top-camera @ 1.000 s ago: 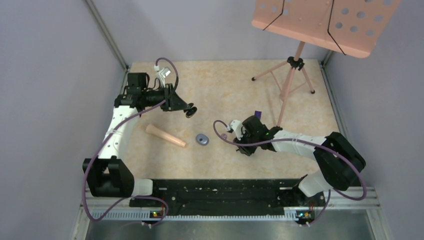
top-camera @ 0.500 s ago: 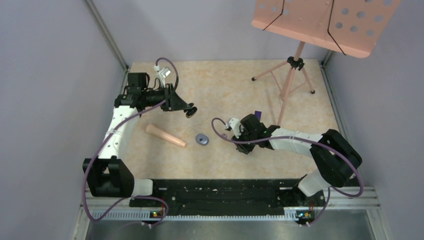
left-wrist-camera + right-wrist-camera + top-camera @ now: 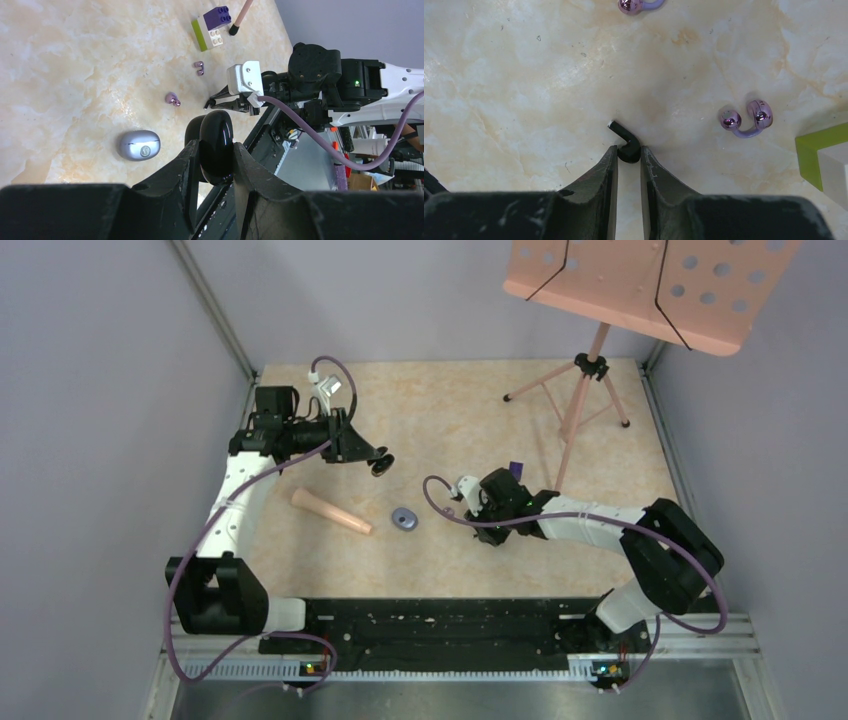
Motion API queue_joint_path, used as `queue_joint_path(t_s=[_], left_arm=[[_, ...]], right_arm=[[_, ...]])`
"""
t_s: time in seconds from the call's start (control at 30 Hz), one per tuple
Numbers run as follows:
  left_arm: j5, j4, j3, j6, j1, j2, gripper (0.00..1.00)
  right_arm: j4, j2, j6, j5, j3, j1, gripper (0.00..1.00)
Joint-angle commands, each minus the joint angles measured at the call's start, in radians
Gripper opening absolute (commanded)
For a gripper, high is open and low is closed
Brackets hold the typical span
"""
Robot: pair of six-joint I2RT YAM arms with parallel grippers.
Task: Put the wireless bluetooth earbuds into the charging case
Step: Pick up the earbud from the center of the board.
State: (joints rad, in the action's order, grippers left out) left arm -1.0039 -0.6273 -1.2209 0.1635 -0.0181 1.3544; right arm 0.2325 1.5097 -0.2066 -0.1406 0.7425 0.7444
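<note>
My left gripper (image 3: 381, 462) is shut on a glossy black oval charging case (image 3: 216, 145) and holds it above the table at the back left. My right gripper (image 3: 629, 149) is low on the table near its middle (image 3: 462, 505), shut on a small black earbud (image 3: 626, 142) whose stem points up-left. Two pale purple ring-like earbuds lie nearby, one to the right (image 3: 746, 120) and one at the top edge (image 3: 639, 5); both also show in the left wrist view (image 3: 172, 98) (image 3: 199, 67). A second black earbud is out of view.
A closed silver-lavender oval case (image 3: 404, 519) lies left of my right gripper. A peach cone (image 3: 330, 511) lies further left. A purple, green and white block (image 3: 212, 27) sits behind my right gripper. A pink music stand (image 3: 580, 400) stands at the back right.
My right gripper has shifted slightly to the left along the table and then held still. The left arm has not moved.
</note>
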Motion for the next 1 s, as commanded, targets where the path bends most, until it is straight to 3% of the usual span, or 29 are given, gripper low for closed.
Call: queue_joint_path(t_s=[0.0,0.23,0.37,0.67,0.97], left_arm=[[-0.008,0.046,0.009,0.007,0.006,-0.039,0.00],[-0.006,0.047,0.013,0.008,0.009,-0.041,0.00],[0.011,0.049,0.015,0.011,0.009,-0.035,0.00],[0.121,0.049,-0.061,0.007,-0.077,0.066,0.00],[0.245,0.096,-0.182,0.098,-0.246,0.159,0.00]], right_arm=[[0.045,0.008,0.008,0.010,0.031,0.009,0.15],[0.034,0.003,0.004,0.014,0.025,0.009,0.03],[0.046,-0.038,-0.083,0.033,0.056,0.009,0.00],[0.171,-0.234,-0.547,0.050,0.237,0.013,0.00],[0.169,-0.251,-0.938,0.281,0.445,0.077,0.00]])
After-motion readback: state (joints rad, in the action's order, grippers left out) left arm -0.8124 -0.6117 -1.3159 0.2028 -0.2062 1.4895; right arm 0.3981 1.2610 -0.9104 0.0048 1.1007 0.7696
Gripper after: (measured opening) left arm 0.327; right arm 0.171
